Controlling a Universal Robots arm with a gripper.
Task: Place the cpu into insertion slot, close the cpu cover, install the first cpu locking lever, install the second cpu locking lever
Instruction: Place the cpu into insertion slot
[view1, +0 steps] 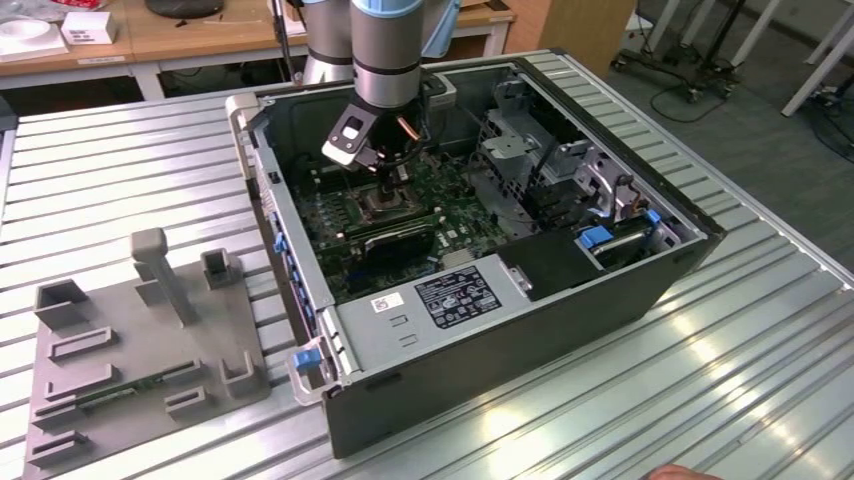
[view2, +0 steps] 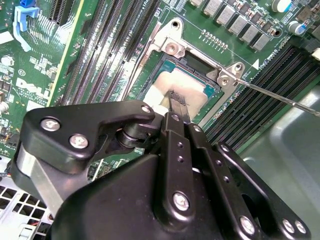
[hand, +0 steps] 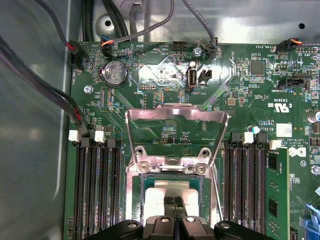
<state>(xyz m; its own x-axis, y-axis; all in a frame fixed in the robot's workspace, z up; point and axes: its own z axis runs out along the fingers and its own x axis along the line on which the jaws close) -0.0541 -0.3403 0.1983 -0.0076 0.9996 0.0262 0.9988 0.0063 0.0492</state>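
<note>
The arm is reaching down into the open computer case (view1: 534, 330), which lies on the ribbed metal table (view1: 134, 170). The gripper (view1: 387, 200) hangs right over the socket (hand: 134, 187) in the middle of the green board (hand: 250, 100).

In both wrist views the two black fingers (view2: 175, 107) are drawn together with barely a sliver between them, their tips right at the top of the chip (view2: 187, 82). And there's the chip: silvery top up, lying flat inside the socket's metal rim. Whether it is fully seated can't be told from here.

In the first wrist view the cover (hand: 176, 113) stands swung open on the hinge side of the socket, across from the gripper (hand: 173, 201), and green board shows through its cut-out centre.

In the second wrist view a thin wire lever (view2: 275, 96) sticks out from the socket's corner, over the black memory slots (view2: 280, 75). More of these slots (hand: 97, 185) run along both sides of the socket. A round coin battery (hand: 114, 73) sits beyond the raised cover.

Over on the exterior view's left, a grey holder block (view1: 134, 350) rests on the table, close beside the case.
</note>
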